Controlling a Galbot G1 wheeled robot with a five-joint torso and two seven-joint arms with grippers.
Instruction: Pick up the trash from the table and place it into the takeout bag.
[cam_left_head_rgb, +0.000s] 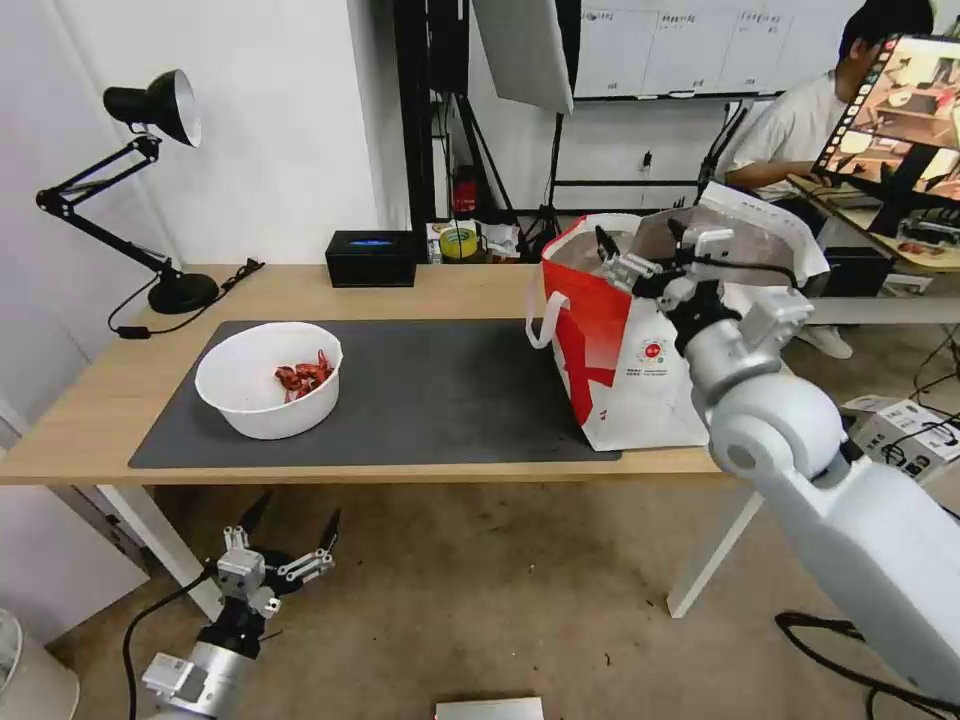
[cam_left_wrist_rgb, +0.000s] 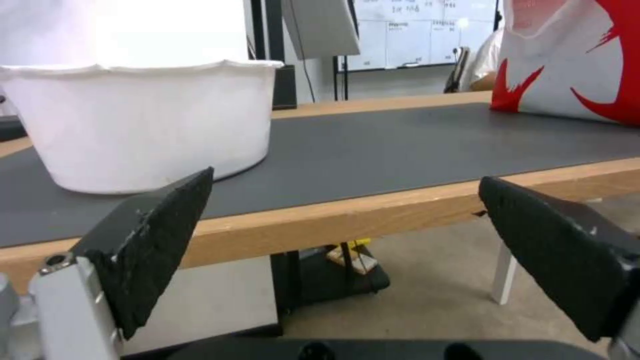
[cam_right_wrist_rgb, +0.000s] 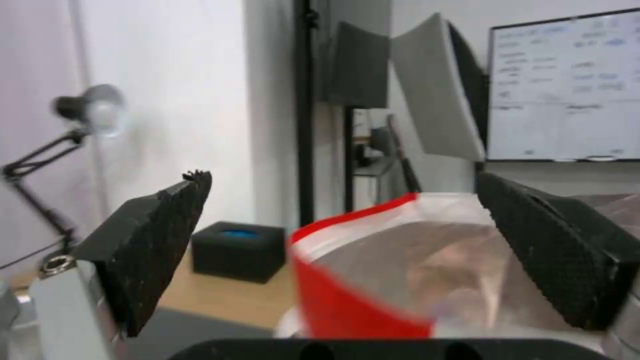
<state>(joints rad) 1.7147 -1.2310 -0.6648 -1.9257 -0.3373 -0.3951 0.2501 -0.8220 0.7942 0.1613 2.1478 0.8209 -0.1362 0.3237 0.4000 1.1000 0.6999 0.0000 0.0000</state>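
**Bowl alone on the mat; right arm over the bag mouth, left arm low**

Landmark: the takeout bag (cam_left_head_rgb: 625, 360), standing on the mat's end toward the robot's right.

- Trash left on the counter (cam_left_head_rgb: 90, 420): 1 white bowl (cam_left_head_rgb: 268, 380) holding red shells (cam_left_head_rgb: 303, 375), on the dark mat (cam_left_head_rgb: 440, 390), well to the left of the bag. I see no tray, tissue or bun on the mat.
- Handling, as a judgement: the bowl looks light and thin-walled, its rim slightly wavy, so it will likely flex under a pinch. The smooth sides may slip. Best hold is probably the rim, 1 jaw inside and 1 outside, kept level so the shells stay in.
- The bag is soft fabric with foil lining; its mouth sags and could fold shut if nudged.
- Right gripper (cam_left_head_rgb: 640, 250): above the bag's open mouth, jaws spread wide, nothing between them.
- Left gripper (cam_left_head_rgb: 290, 530): below the counter edge, far left of the bag and just in front of the bowl, jaws spread wide, holding nothing.
- Beyond: black tissue box (cam_left_head_rgb: 371, 258) and desk lamp (cam_left_head_rgb: 150, 105) at the counter's back, left of the bag.

View differences:
- Head view gives the whole layout and the shells inside the bowl.
- Left wrist view sees the bowl (cam_left_wrist_rgb: 143, 125) side-on at counter height, showing wall and rim but not the contents.
- Right wrist view looks roughly level past the jaws across the bag's mouth, showing its silvery lining.
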